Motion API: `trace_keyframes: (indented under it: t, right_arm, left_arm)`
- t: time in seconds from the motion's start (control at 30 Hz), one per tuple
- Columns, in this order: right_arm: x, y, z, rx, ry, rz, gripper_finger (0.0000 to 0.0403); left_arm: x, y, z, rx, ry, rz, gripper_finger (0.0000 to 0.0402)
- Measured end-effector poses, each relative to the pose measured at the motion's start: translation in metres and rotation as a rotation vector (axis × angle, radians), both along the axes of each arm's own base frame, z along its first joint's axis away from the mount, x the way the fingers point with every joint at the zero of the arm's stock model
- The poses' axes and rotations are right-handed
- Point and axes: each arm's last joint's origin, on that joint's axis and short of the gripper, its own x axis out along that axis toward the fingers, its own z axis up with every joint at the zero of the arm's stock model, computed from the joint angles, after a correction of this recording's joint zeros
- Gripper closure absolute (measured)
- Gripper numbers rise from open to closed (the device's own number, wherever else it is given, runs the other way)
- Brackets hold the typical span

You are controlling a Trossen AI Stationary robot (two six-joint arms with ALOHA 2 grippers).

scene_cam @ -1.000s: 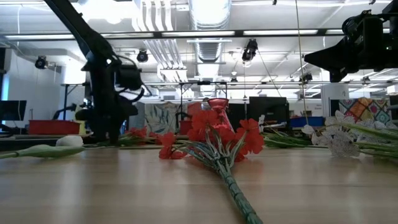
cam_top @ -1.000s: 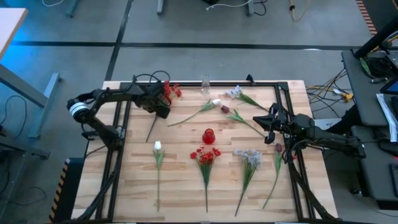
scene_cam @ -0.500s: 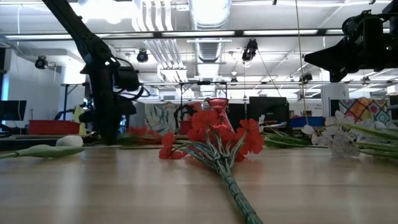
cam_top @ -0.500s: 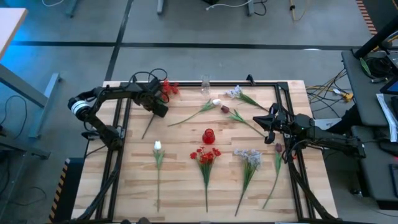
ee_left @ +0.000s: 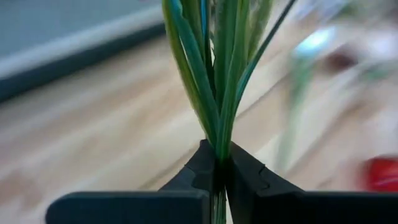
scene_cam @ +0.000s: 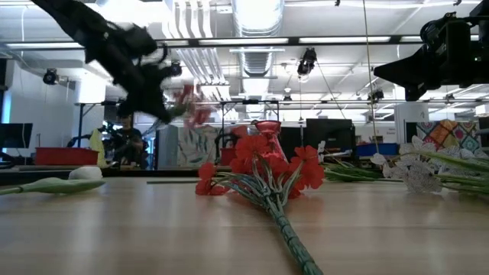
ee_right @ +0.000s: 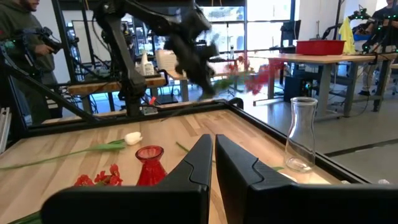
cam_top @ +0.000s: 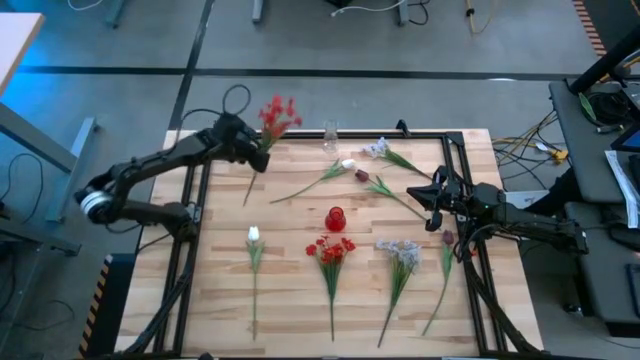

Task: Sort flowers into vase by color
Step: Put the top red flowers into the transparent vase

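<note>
My left gripper (cam_top: 252,152) is over the table's far left and shut on a red-cluster flower (cam_top: 277,114), whose green stem (cam_top: 250,185) slants back toward the table. My right gripper (cam_top: 430,207) hangs shut at the right side, holding nothing. A red vase (cam_top: 335,217) stands mid-table, and a clear glass vase (cam_top: 330,134) stands at the far edge. Lying flat on the wood are a white tulip (cam_top: 253,236), another red cluster (cam_top: 331,250), a pale blue-white cluster (cam_top: 400,252) and maroon buds (cam_top: 363,176). My left gripper pinches the red flower's bundle of green stems (ee_left: 219,146) between its two fingers, below the flower head. The stems pass between the fingertips and run on past them toward the head. The head (scene_cam: 191,105) is raised well above the table; whether the stem's lower end touches the wood I cannot tell.
A black frame (cam_top: 300,136) runs along the table's far and side edges. More flowers lie at the far right (cam_top: 385,152) and right (cam_top: 445,250). The room behind holds benches and a person (ee_right: 22,37).
My left gripper has shut on the red flower's stems and risen, tipping as it went up and a little toward the far edge. The flower has come up off the table with it, its red head now high above the far-left corner.
</note>
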Motion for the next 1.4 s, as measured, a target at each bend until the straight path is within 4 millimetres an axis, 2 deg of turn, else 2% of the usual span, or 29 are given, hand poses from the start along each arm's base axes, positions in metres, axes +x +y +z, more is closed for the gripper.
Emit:
trace_keyframes:
  t: [0.17,0.43,0.57,0.7,0.83,1.0,1.1,1.23,1.4]
  right_arm:
    - [0.0,0.0,0.0,0.0,0.0,0.0,0.039]
    - [0.0,0.0,0.0,0.0,0.0,0.0,0.039]
    - [0.0,-0.001,0.0,0.0,-0.001,-0.022,0.039]
    - [0.0,-0.001,0.0,-0.011,0.003,-0.034,0.039]
    - [0.0,-0.001,0.0,-0.015,0.003,-0.035,0.039]
    - [0.0,-0.001,0.0,-0.016,0.001,-0.035,0.039]
    - [0.0,-0.001,0.0,-0.016,0.001,-0.035,0.039]
    - [0.0,-0.001,0.0,-0.016,0.0,-0.035,0.039]
    - [0.0,-0.001,0.0,-0.016,0.001,-0.035,0.039]
  left_arm:
    - [0.004,-0.021,0.031,0.14,-0.214,-0.068,0.04]
    - [0.031,-0.049,0.037,0.221,-0.406,-0.209,0.0401]
    - [0.049,-0.047,0.042,0.34,-0.479,-0.226,0.0401]
    - [0.067,-0.03,0.06,0.494,-0.592,-0.196,0.0401]
    - [0.094,-0.001,0.074,0.597,-0.609,-0.203,0.0401]
    - [0.135,0.036,0.079,0.684,-0.566,-0.256,0.0401]
    - [0.152,0.06,0.084,0.717,-0.59,-0.273,0.0401]
    - [0.162,0.09,0.091,0.756,-0.615,-0.276,0.0401]
    - [0.159,0.119,0.083,0.746,-0.601,-0.28,0.0401]
